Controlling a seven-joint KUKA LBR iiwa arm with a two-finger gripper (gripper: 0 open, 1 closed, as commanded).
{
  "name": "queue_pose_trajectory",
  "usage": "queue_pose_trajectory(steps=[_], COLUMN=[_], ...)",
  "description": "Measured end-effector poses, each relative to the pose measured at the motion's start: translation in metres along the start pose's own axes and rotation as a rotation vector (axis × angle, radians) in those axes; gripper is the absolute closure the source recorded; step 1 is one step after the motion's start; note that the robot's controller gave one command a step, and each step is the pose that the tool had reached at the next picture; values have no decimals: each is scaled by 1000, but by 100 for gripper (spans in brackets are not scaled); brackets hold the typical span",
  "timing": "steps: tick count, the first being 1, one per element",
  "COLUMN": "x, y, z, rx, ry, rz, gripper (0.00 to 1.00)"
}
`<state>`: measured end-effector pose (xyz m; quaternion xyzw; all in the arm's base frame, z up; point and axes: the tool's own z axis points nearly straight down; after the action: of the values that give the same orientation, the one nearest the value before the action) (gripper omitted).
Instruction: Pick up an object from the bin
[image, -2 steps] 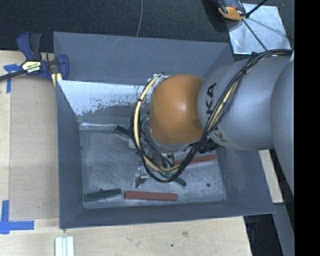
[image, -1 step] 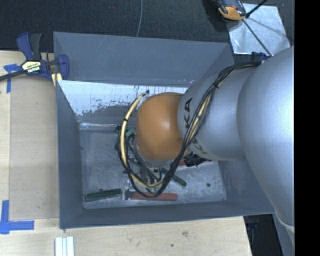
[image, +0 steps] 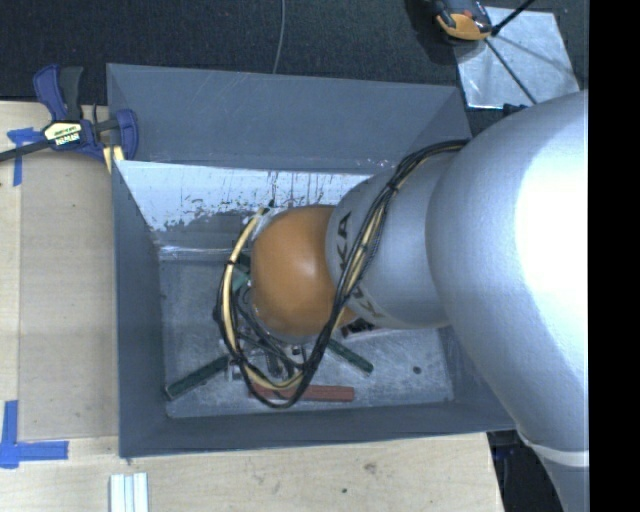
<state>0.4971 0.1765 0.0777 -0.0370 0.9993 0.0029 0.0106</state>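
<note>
Silver arm (image: 520, 260) is being held low in the grey bin (image: 135, 300), its gripper (image: 258, 368), whose state cannot be told, being poised just beside a reddish-brown stick (image: 328, 394) at the near wall, where centred, level closing is being advised.

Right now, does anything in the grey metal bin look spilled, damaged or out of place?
Nothing spilled. The grey metal bin's back wall carries dark scratch streaks, likely wear. A dark green stick and a reddish-brown flat strip lie loose on the floor, inside the walls.
</note>
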Motion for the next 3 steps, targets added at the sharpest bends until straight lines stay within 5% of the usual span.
queue_pose_trajectory(steps=[1,2,3], x=[0,-11,-61], y=[0,32,40], z=[0,0,-3], rx=[0,10,4], ry=[0,15,20], rz=[0,0,45], gripper=[100,100,100])
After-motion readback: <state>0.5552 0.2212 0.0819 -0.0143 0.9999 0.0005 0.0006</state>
